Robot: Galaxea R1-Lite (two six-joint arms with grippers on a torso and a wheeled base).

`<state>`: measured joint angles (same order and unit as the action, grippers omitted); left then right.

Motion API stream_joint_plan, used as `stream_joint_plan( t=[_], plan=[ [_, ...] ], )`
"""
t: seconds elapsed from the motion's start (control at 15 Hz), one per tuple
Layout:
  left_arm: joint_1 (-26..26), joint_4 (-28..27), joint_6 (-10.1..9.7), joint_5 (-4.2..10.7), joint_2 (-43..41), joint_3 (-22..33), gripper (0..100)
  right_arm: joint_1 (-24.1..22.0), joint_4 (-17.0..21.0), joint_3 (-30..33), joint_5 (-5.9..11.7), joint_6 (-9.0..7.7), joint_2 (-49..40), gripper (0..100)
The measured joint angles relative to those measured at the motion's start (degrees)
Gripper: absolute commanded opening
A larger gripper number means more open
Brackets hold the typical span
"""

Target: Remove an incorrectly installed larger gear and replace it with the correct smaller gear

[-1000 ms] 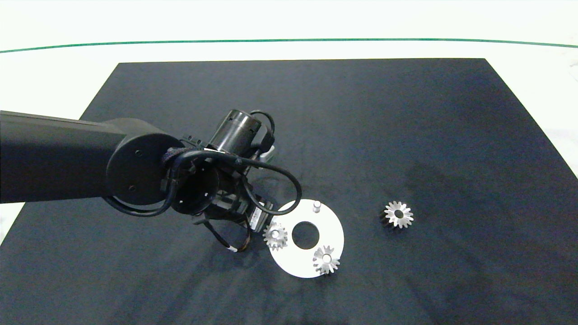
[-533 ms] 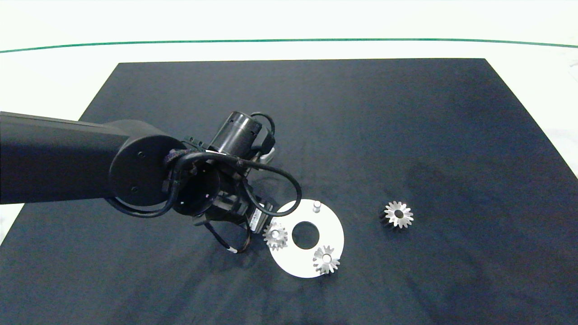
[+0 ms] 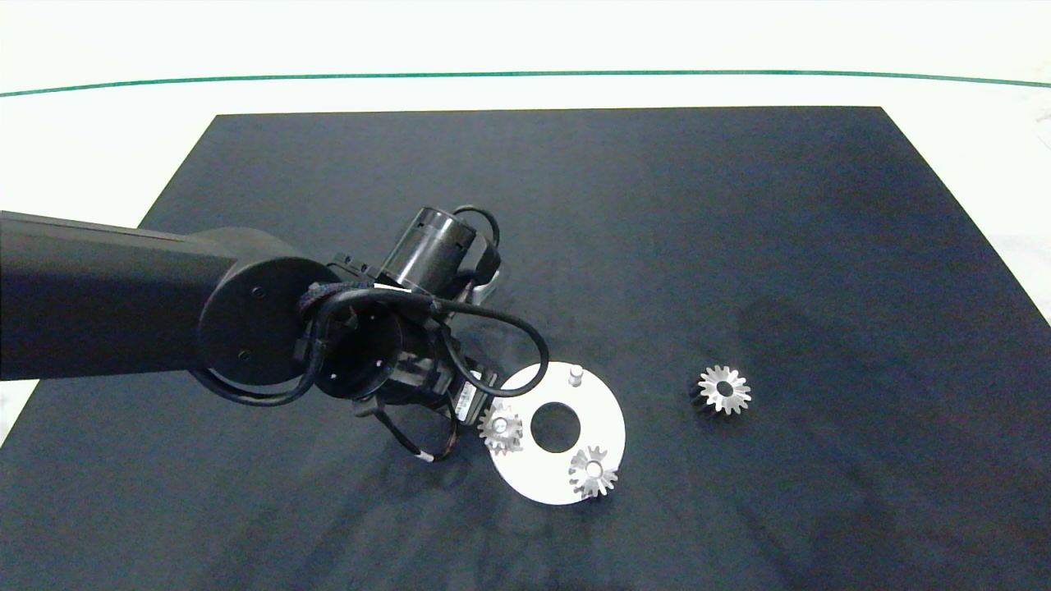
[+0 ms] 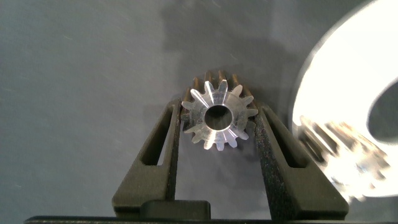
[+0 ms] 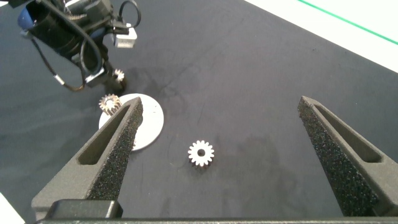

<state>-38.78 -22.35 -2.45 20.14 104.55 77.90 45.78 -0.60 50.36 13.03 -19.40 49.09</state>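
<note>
My left gripper (image 4: 217, 111) is closed on the smaller gear (image 4: 216, 119), on the mat just beside the white disc (image 3: 606, 427). The larger gear (image 3: 725, 390) lies apart. My right gripper (image 5: 219, 104) is wide open. The label (image 3: 464, 400) is unreadable.

Black mat (image 3: 657, 205) – white table (image 3: 107, 139) – green line (image 3: 525, 74).

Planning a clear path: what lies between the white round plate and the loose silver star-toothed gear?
Only bare black mat lies between the white round plate and the loose silver star-toothed gear, clearest in the head view.
</note>
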Motion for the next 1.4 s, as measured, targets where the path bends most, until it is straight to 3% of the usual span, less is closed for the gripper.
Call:
stream_joint_plan(
  t=[0.2,0.33,0.67,0.87,1.2,1.4],
  plan=[
    [0.13,0.05,0.89,0.06,-1.95,0.13,31,-0.02,0.00,0.00,0.06,0.02,0.18,100],
    [-0.72,-0.13,2.58,0.06,-4.24,0.33,31,-0.07,0.00,0.00,0.13,0.02,0.18,100],
    [-9.12,-6.25,3.68,0.04,-7.96,3.08,31,-0.02,0.05,-0.39,0.16,0.00,0.41,100],
    [-12.90,-6.75,5.80,0.06,-7.41,4.99,31,0.00,0.00,-0.56,0.11,0.02,0.60,100],
    [-15.24,-6.86,6.02,0.04,-3.80,9.92,31,0.00,0.00,-0.63,0.00,0.00,0.74,100],
    [-15.71,-10.90,6.52,0.04,-0.37,15.35,31,0.00,0.00,-0.69,-0.02,0.00,0.79,100]
  ],
)
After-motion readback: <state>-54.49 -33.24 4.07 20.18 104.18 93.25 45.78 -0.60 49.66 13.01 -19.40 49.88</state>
